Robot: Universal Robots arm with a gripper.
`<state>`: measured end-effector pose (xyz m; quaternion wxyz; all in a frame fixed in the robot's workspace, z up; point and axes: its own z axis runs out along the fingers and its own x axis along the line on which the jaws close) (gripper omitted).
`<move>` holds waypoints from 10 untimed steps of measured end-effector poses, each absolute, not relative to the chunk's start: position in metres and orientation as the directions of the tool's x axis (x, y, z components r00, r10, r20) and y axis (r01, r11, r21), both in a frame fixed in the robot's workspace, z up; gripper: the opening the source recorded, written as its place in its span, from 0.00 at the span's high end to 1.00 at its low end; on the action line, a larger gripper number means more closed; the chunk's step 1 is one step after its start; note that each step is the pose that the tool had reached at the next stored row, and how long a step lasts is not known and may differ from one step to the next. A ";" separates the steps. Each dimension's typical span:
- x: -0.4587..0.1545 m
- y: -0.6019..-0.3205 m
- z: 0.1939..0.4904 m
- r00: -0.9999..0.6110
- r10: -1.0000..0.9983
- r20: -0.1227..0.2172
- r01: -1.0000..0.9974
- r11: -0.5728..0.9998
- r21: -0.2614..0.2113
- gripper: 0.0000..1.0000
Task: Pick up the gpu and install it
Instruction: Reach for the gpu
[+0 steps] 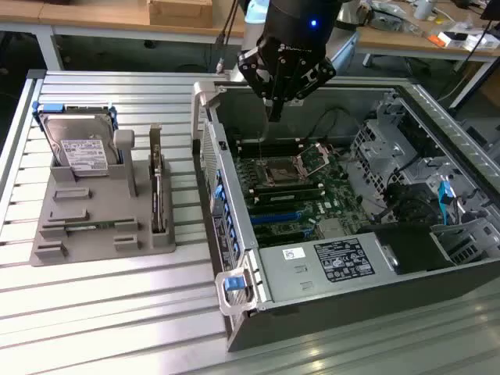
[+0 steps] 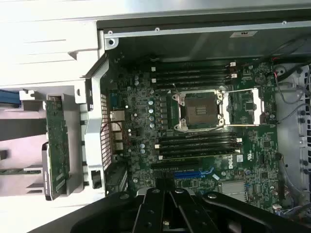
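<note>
The open computer case (image 1: 351,303) lay on the worktop (image 1: 101,312), its board bared for fitting parts. Near the worktop's edge at the exterior view's left, a grey tray (image 1: 86,207) held the hard drive (image 1: 78,148) and the gpu (image 1: 157,195) upright, likely for easy grasping. The gripper (image 1: 275,105) hung above the case, pinched together, empty

Clearances, exterior view.
- Board (image 1: 328,195), centre: lying open from above.
- Case wall (image 1: 211,148): standing between the board and the holder (image 1: 78,211) at the left.
- Drive cage (image 1: 383,144) and cables (image 1: 414,199): crowding the right.
- Card (image 1: 158,191): standing on edge in the holder, its top edge lying clear.
- Table (image 1: 101,312), lower left: lying bare.
</note>
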<state>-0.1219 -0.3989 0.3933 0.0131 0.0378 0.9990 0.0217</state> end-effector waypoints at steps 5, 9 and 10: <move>-0.133 -0.399 0.393 -0.997 0.076 -0.024 0.075 0.996 0.044 0.89; -0.134 -0.399 0.393 -0.997 0.076 -0.024 0.075 0.996 0.044 0.89; -0.134 -0.399 0.393 -0.997 0.076 -0.024 0.075 0.996 0.044 0.89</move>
